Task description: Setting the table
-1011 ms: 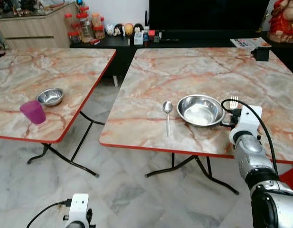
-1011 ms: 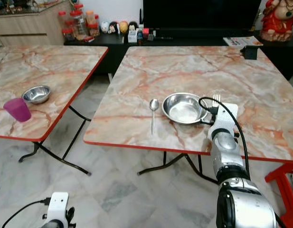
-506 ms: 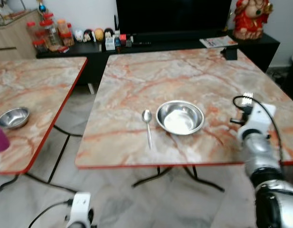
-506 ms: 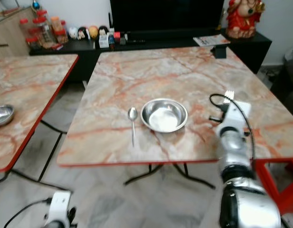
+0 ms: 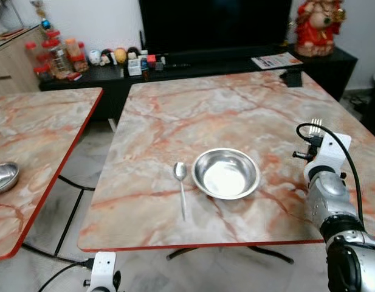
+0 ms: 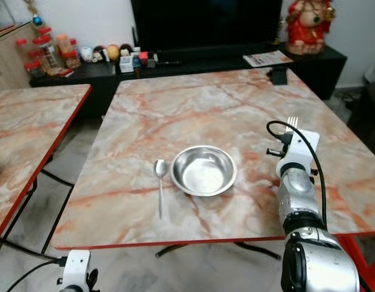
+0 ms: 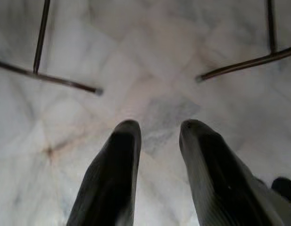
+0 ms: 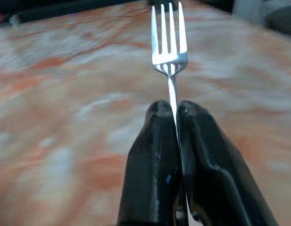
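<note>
steel bowl (image 5: 226, 173): holds nothing | spoon (image 5: 180, 180) just beside | right gripper (image 8: 176, 113) clenched on fork (image 8: 169, 40) | left gripper (image 7: 157, 129) released

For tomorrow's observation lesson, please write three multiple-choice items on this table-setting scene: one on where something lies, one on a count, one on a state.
1. Where does the spoon lie relative to the steel bowl on the marble table?
A. inside the bowl
B. beside it, on the robot's left
C. beside it, on the robot's right

2. How many tines does the fork have?
A. two
B. three
C. four

3. What is the state of the right gripper?
A. shut on the fork's handle
B. open above the bowl
C. shut on the spoon

Answers:
1 B, since the spoon lies on the tabletop just left of the bowl.
2 C, since the right wrist view shows four tines.
3 A, since both black fingers press together around the handle, tines pointing away.
</note>
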`<state>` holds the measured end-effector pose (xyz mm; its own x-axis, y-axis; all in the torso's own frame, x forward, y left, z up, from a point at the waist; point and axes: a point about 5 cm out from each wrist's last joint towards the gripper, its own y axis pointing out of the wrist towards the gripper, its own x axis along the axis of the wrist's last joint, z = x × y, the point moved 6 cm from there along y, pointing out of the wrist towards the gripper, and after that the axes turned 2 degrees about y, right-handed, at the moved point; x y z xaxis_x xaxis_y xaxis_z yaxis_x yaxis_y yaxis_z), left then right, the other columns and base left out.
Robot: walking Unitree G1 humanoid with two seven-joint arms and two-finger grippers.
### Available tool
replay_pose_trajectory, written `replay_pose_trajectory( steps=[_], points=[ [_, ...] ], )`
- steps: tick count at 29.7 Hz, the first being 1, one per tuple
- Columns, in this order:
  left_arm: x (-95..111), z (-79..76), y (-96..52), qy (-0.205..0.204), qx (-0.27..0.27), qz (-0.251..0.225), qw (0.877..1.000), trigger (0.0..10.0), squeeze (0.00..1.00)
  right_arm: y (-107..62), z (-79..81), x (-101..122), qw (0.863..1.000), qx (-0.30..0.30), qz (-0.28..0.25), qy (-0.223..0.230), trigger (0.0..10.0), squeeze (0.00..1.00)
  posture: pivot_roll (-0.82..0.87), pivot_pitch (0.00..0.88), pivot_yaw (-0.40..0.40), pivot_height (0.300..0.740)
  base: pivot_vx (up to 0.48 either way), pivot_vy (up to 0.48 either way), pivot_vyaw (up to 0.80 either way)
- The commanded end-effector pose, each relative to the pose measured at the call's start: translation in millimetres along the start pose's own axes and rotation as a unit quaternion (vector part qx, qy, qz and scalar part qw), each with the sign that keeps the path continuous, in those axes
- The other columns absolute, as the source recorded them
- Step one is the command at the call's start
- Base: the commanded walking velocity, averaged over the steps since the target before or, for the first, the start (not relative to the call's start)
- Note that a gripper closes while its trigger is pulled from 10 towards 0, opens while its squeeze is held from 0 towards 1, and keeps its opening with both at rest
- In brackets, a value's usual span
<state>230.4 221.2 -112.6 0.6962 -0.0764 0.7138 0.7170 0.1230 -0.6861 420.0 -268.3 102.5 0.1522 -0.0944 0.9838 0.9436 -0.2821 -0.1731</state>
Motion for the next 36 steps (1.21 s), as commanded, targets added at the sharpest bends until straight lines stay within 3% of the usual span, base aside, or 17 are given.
replay_pose_trajectory(
  steps=[1, 23, 29, 34, 36],
  points=[
    [7, 1.7, 1.6, -0.004, 0.002, -0.009, 1.000, 10.0, 0.00, 0.5, -0.3, 4, 1.000, 0.003, -0.006, -0.004, 10.0, 0.00, -0.07, 0.000, 0.051, 0.740, 0.000, 0.000, 0.00],
    [0, 2.8, -0.6, -0.003, -0.004, -0.004, 1.000, 10.0, 0.00, -6.9, -1.0, -18, 1.000, 0.001, 0.014, 0.004, 10.0, 0.00, -0.07, 0.000, 0.061, 0.740, 0.000, 0.000, 0.00],
    [-29, -2.5, -6.1, 0.034, -0.023, 0.062, 0.997, 10.0, 0.00, -8.4, -1.7, -19, 1.000, -0.001, 0.013, 0.009, 10.0, 0.00, -0.06, 0.000, 0.066, 0.740, 0.000, 0.000, 0.00],
    [-34, -1.0, -7.7, 0.026, -0.020, 0.067, 0.997, 10.0, 0.00, -8.5, -2.1, -18, 1.000, -0.002, 0.012, 0.010, 10.0, 0.00, -0.06, 0.000, 0.068, 0.740, 0.000, 0.000, 0.00],
    [-62, 3.9, -17.0, 0.059, -0.018, 0.123, 0.990, 10.0, 0.00, -7.2, -3.6, -14, 1.000, -0.005, 0.007, 0.010, 10.0, 0.00, -0.07, 0.000, 0.071, 0.740, 0.000, 0.000, 0.00]
  ],
)
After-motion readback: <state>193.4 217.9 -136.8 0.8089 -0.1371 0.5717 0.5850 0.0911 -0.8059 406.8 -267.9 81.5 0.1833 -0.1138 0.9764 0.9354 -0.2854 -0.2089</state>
